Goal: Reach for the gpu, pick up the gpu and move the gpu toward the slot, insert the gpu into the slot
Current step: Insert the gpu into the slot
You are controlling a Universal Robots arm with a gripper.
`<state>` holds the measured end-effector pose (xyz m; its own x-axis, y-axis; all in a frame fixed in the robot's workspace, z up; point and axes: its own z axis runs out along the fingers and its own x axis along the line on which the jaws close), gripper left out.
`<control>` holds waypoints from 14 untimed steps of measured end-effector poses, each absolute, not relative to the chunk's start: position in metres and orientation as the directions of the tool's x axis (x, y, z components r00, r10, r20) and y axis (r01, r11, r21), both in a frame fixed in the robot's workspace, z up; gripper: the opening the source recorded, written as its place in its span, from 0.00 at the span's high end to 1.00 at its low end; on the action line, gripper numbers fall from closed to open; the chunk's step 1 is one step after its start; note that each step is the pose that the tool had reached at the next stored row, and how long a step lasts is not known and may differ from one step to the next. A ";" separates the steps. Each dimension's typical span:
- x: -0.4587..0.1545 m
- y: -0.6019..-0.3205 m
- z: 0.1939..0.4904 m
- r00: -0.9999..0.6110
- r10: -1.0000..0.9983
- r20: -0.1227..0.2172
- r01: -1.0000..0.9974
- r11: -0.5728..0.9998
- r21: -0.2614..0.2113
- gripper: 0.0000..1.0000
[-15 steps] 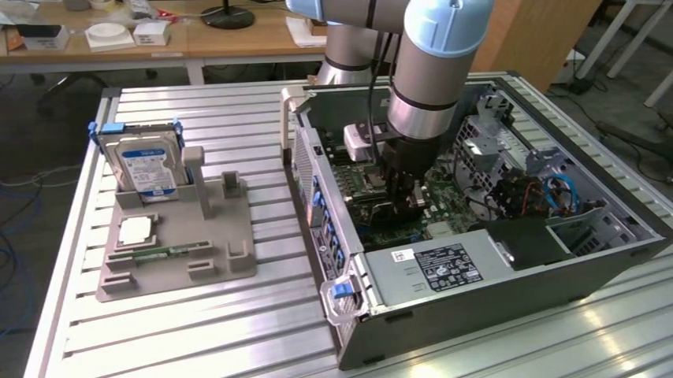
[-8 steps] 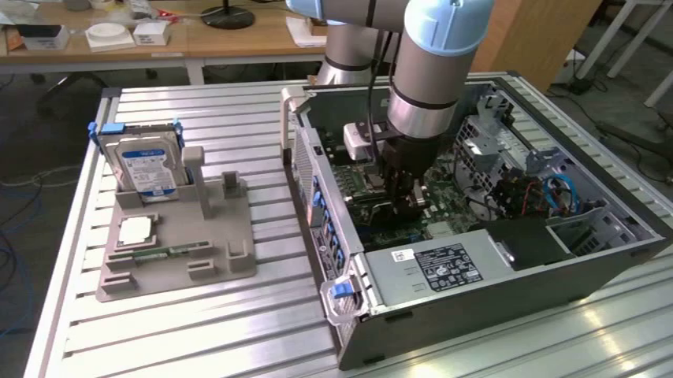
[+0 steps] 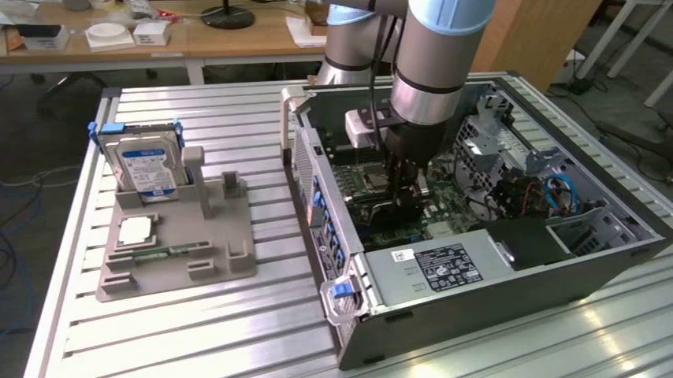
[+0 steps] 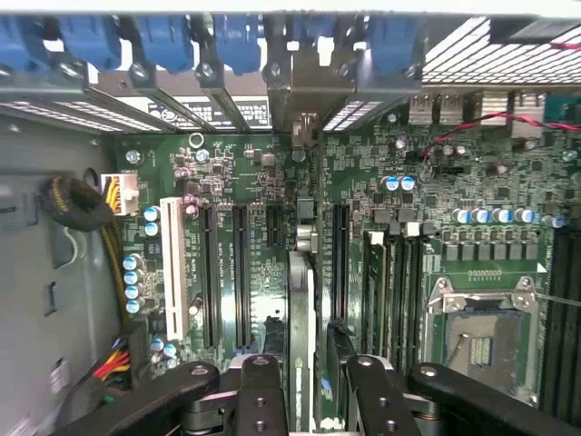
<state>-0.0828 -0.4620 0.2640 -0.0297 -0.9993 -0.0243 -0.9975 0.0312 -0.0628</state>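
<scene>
Broadly, a ribbed aluminium worktop [image 3: 210, 346] carries an open black-and-silver computer case [image 3: 589, 276] lying on its side, at about three o'clock of the exterior view. The grey and pale-blue robot arm [image 3: 436, 55] comes down from twelve o'clock into the case. At nine o'clock from the case sits a grey moulded plastic holder [image 3: 158, 276]. A silver hard drive with a blue label [image 3: 145, 165] stands upright at its far end, and a small narrow green memory stick [image 3: 169, 253] lies flat near its front. Inside the case, a silver power supply box with a black label [image 3: 431, 268] lies at six o'clock from the arm.

The green motherboard [image 4: 263, 182] covers the case floor. It carries a square silver processor socket [image 4: 481, 336], a white connector strip [image 4: 171, 263] and several long black connector strips [image 4: 241, 272].

The gpu [image 4: 301, 318], seen edge-on as a thin pale card, stands upright on the motherboard between those black strips. The slot beneath it is hidden by the card itself, so I cannot tell how deep it sits.

The black tool [image 4: 309, 363] straddles the gpu. Its fingers [image 4: 260, 381] stand apart, one either side, with a sliver of board showing between the card and one finger.
</scene>
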 end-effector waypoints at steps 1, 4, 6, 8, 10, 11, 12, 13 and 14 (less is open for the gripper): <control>-0.083 -0.462 0.267 -0.030 -0.999 -0.024 -0.998 0.031 -0.063 0.67; -0.083 -0.462 0.271 -0.030 -0.999 -0.024 -0.997 0.031 -0.064 0.67; -0.083 -0.462 0.271 -0.030 -0.999 -0.025 -0.997 0.031 -0.064 0.67; -0.083 -0.462 0.271 -0.030 -0.999 -0.024 -0.997 0.031 -0.064 0.75; -0.083 -0.462 0.271 -0.030 -0.999 -0.024 -0.997 0.031 -0.064 0.81; -0.083 -0.462 0.271 -0.030 -0.999 -0.024 -0.997 0.031 -0.064 0.81; -0.083 -0.462 0.271 -0.030 -0.999 -0.024 -0.997 0.031 -0.064 0.87; -0.083 -0.462 0.271 -0.030 -0.999 -0.024 -0.997 0.031 -0.064 0.90; -0.083 -0.462 0.271 -0.030 -0.999 -0.024 -0.997 0.031 -0.064 0.90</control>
